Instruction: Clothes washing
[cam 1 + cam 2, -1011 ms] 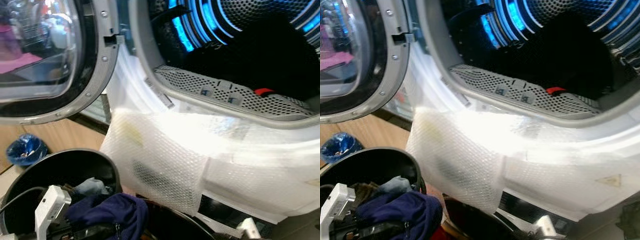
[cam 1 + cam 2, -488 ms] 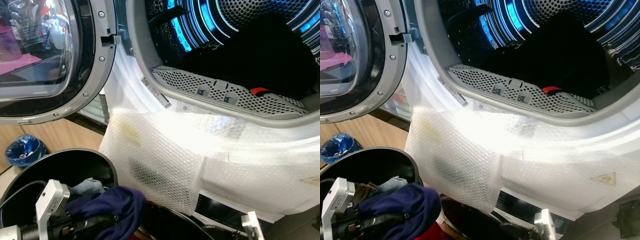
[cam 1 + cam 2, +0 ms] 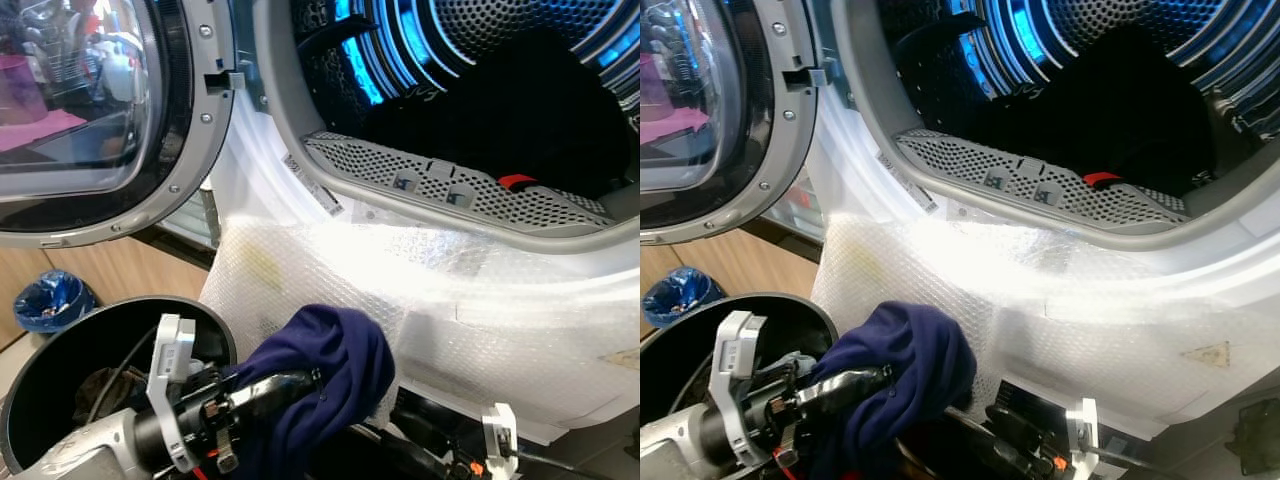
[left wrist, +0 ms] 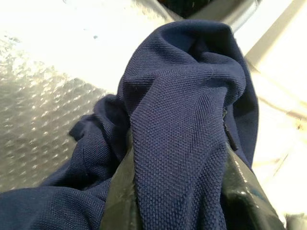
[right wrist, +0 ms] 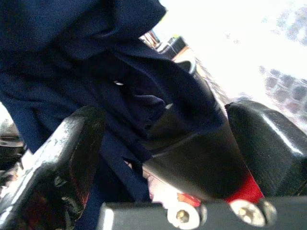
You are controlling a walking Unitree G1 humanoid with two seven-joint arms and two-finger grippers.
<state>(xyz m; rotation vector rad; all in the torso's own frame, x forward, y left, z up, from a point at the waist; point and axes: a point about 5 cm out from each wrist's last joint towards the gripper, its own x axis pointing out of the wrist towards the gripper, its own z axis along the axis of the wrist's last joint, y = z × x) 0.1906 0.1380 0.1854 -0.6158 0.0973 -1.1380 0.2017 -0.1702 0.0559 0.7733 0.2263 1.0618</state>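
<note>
While my left gripper (image 3: 300,382) sits above the black laundry bin (image 3: 60,350), its black fingers (image 4: 240,191) are clamped on the navy shirt (image 3: 330,370). Fabric is bunched over and between them and drapes down off the tips. In the left wrist view the cloth wraps both fingers, knit texture clear, with bubble wrap (image 4: 43,120) behind it. The shirt hangs just in front of the bubble wrap sheet covering the washer's white front (image 3: 560,330), below the drum opening (image 3: 500,90) and not yet inside it. The drum is lit blue, with dark laundry (image 3: 1120,100) already in it. The door (image 3: 90,110) stands open to the left. My right gripper (image 5: 158,143) is low beside the shirt with its fingers spread apart, and navy fabric lies across the gap between them. I see no grip there. A blue bag (image 3: 55,300) sits on the wood floor by the bin.
</note>
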